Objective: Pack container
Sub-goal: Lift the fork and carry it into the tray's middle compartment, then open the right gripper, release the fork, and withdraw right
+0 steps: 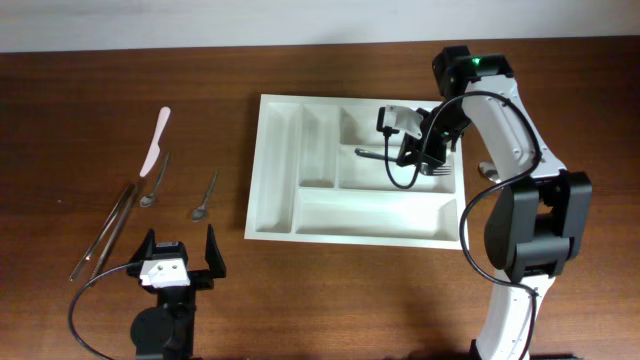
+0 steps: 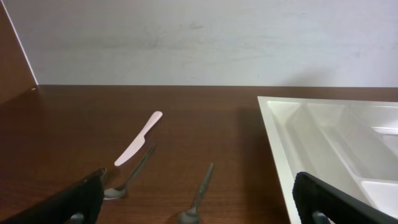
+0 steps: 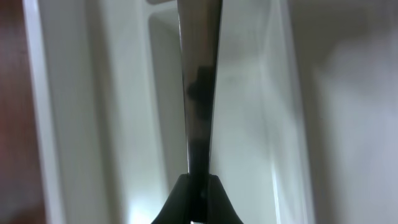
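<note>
Five-compartment white container [image 1: 350, 215] sits mid-table, slightly right of centre. Over its upper-right wide compartment the right gripper [image 1: 412, 152] is clamped on the handle of a metal fork [image 1: 372, 154], which lies approx level. W/ fingers spread wide and nothing btwn them, the left gripper [image 1: 180, 248] hovers near the container's front-left corner. Further left on the table [image 1: 300, 300]: pink knife [image 1: 157, 137], spoon [image 1: 155, 185], second spoon [image 1: 205, 197], pair of long metal sticks [image 1: 105, 230].
</note>
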{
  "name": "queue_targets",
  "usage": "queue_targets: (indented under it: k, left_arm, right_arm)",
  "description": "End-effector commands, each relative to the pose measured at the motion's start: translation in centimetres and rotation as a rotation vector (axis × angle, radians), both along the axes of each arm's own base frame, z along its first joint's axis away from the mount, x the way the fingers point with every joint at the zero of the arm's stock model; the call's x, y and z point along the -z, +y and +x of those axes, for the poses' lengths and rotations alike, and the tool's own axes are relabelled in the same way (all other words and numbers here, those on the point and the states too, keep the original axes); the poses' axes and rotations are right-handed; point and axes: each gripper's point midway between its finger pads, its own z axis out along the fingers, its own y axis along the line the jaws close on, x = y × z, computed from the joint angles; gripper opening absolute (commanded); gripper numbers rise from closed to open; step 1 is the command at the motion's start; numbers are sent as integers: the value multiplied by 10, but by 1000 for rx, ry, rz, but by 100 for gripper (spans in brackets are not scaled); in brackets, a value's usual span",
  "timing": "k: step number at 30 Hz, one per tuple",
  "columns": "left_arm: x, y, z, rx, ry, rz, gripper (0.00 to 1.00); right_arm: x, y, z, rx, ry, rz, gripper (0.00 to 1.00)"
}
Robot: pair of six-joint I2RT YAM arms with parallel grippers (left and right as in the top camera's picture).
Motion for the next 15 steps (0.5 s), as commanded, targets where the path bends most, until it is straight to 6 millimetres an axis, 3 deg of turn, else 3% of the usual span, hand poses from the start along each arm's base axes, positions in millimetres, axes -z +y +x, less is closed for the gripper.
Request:
queue_targets:
  k: [1, 5, 11, 15]
  left_arm:
    - [0, -3, 0, 15, -4, -4, 99]
    - [0, -3, 0, 15, -4, -4, 99]
    - [0, -3, 0, 15, -4, -4, 99]
    - [0, -3, 0, 14, -4, -4, 99]
  right_arm:
    - [21, 13, -4, -43, 36, 86, 4]
    - [39, 17, -6, -37, 87, 107, 4]
    - [45, 18, 3, -28, 63, 107, 6]
    - [46, 18, 4, -29, 56, 108, 27]
